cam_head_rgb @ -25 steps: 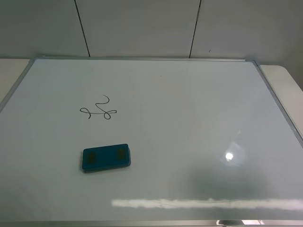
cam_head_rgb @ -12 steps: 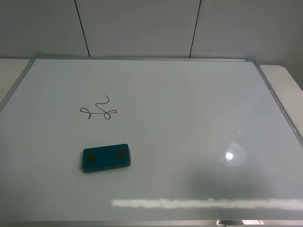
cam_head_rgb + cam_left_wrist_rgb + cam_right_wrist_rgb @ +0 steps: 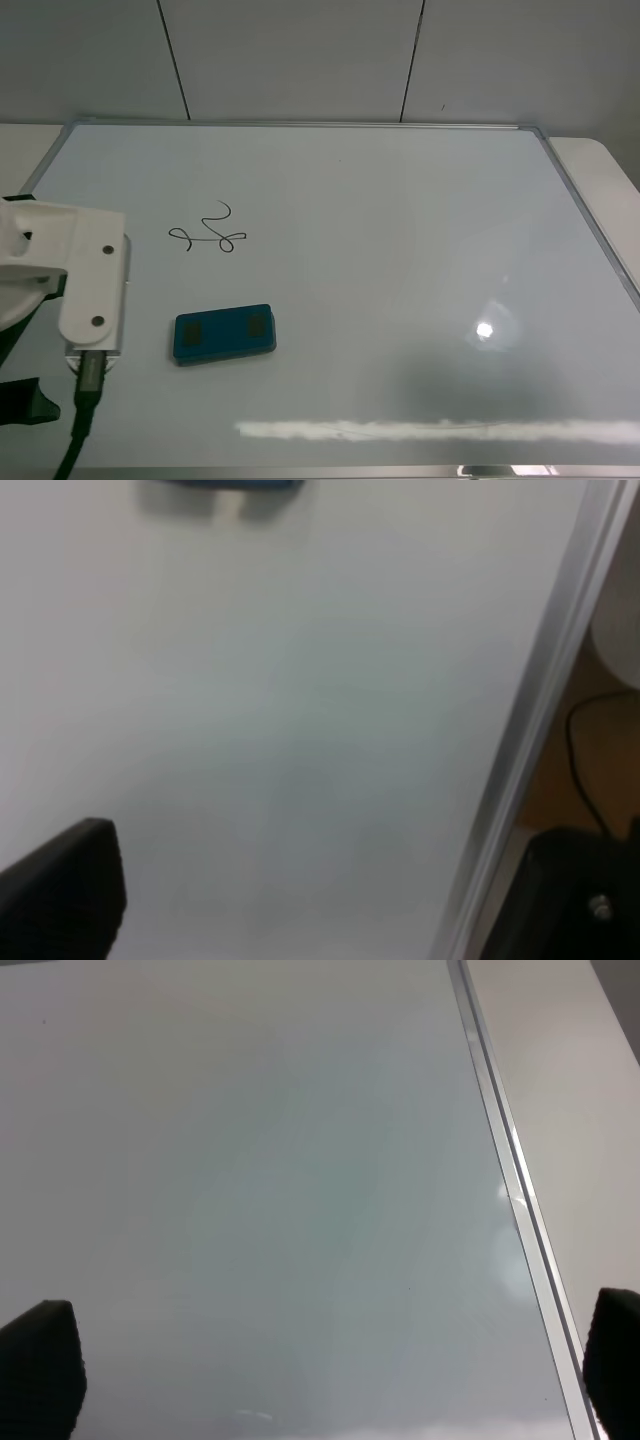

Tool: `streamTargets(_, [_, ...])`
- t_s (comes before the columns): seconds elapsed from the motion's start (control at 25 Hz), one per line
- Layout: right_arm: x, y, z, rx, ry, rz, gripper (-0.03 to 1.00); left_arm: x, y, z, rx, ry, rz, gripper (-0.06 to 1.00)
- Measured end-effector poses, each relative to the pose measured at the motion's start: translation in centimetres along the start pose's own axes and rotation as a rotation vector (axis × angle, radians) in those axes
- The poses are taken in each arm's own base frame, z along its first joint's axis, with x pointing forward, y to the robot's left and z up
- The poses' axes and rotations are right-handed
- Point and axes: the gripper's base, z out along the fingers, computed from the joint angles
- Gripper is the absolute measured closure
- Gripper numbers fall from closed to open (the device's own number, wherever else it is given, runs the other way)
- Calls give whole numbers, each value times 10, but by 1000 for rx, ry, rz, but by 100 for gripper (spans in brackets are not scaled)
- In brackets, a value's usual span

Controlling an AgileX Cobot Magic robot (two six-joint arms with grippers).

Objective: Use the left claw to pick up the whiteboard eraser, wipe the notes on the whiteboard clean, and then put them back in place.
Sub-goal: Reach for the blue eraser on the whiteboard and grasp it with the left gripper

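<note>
- Across most of the high view lies the whiteboard (image 3: 400,300), a big glossy white rectangle that mirrors a bright lamp spot and a pale streak near its close edge. A thin silver metal frame (image 3: 590,215) runs round it.
- Behind the board stand flat grey wall panels (image 3: 300,60), split by dark, narrow seams.
- At the board's left edge sits the left claw (image 3: 310,900). Its boxy white camera module (image 3: 85,275) has rounded corners and two small screws, and a black cable (image 3: 85,400) hangs from it. In its wrist view the two matte black fingers (image 3: 60,895) stand far apart at opposite sides, spread over bare board beside the frame, with nothing between them.
- Out of the high view hangs the right gripper (image 3: 325,1370). Its dark, ribbed fingertips are also spread wide and empty, above smooth white surface next to the frame.
- Just beside the camera module, but apart from it, the whiteboard eraser (image 3: 224,333) lies flat on the board. It is a teal-blue block with rounded corners and two brownish patches on top.
- Above the eraser, well clear of it, the notes (image 3: 208,234) show as a thin black looping scribble.
</note>
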Motion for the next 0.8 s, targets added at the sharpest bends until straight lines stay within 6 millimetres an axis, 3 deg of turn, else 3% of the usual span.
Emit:
streamTargets(0.56, [0,0,0,0,0,0,-3,-80,33,43,-78,41,80,-5])
streamTargets(0.8, [0,0,0,0,0,0,-3,-93,36,67,-59,45,90,-5])
